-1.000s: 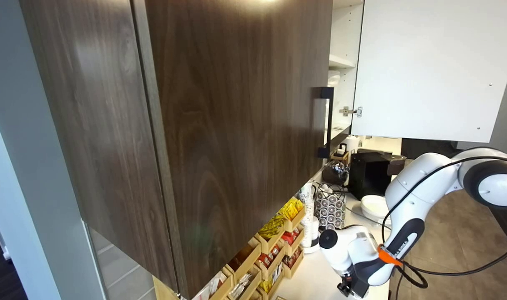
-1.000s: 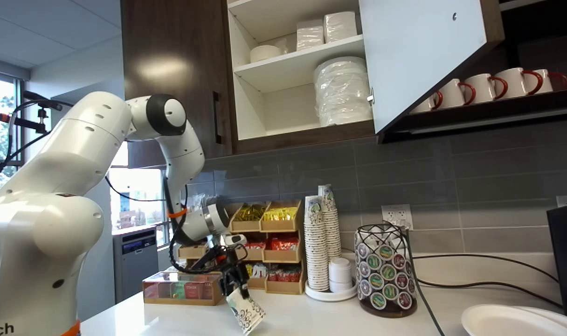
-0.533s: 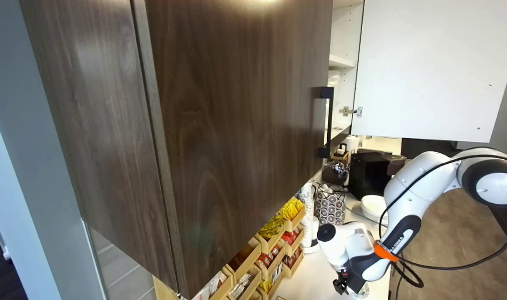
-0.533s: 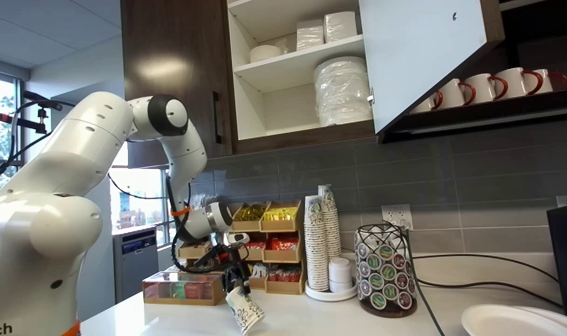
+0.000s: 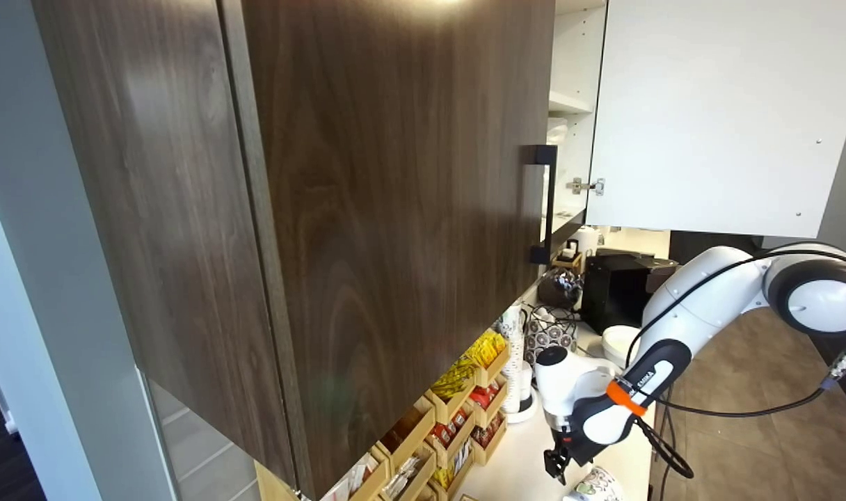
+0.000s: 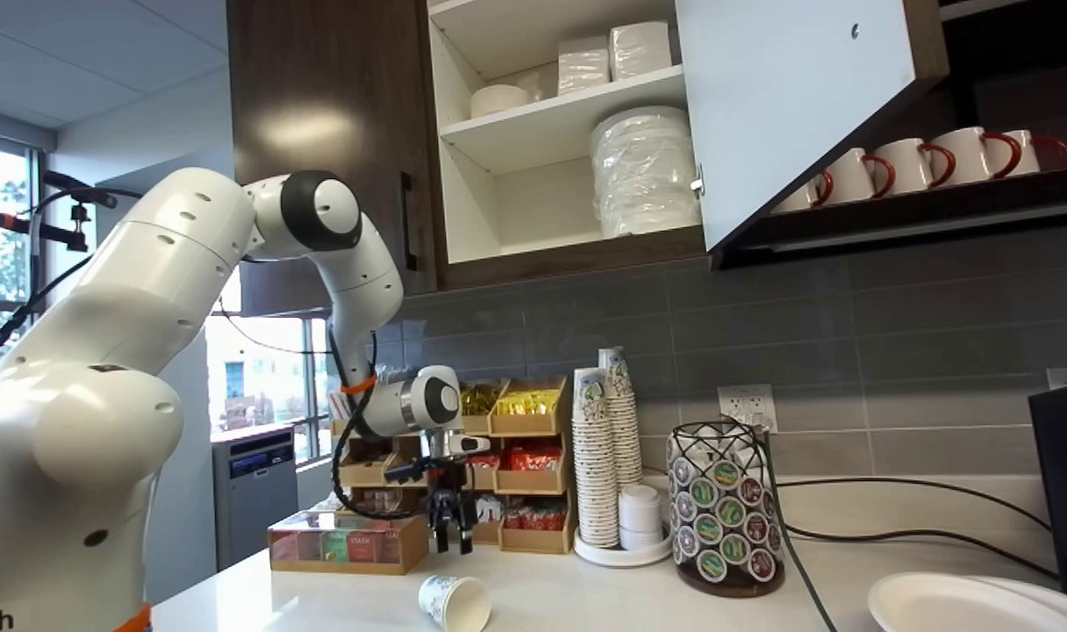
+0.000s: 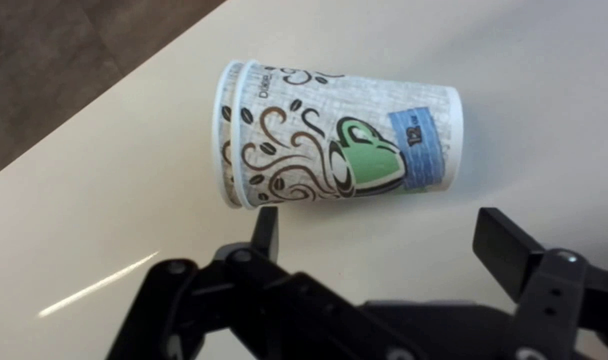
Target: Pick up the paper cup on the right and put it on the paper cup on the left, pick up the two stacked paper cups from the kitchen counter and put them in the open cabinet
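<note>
Two nested paper cups, white with a brown coffee-bean print, lie on their side on the white counter [image 6: 577, 601]. They show in the wrist view [image 7: 334, 140] and in both exterior views [image 6: 454, 603] [image 5: 597, 485]. A second rim just behind the first shows the nesting. My gripper [image 7: 379, 217] is open and empty, its fingers spread just to one side of the cups in the wrist view. In an exterior view the gripper [image 6: 454, 542] points down above the cups. The open cabinet [image 6: 542, 202] is above the counter, its door [image 6: 788, 105] swung out to the right.
Wrapped plates [image 6: 643, 171] stand on the cabinet's lower shelf. On the counter are a tea box [image 6: 349, 544], a snack rack [image 6: 533, 478], tall cup stacks [image 6: 595, 474], a pod canister [image 6: 726, 518] and white bowls [image 6: 963, 606]. A closed cabinet door [image 5: 395, 209] hangs over the counter.
The cups were tilted in my gripper half a second ago. My gripper has let go, and they lie on the counter. The gripper has turned to point nearly straight down.
</note>
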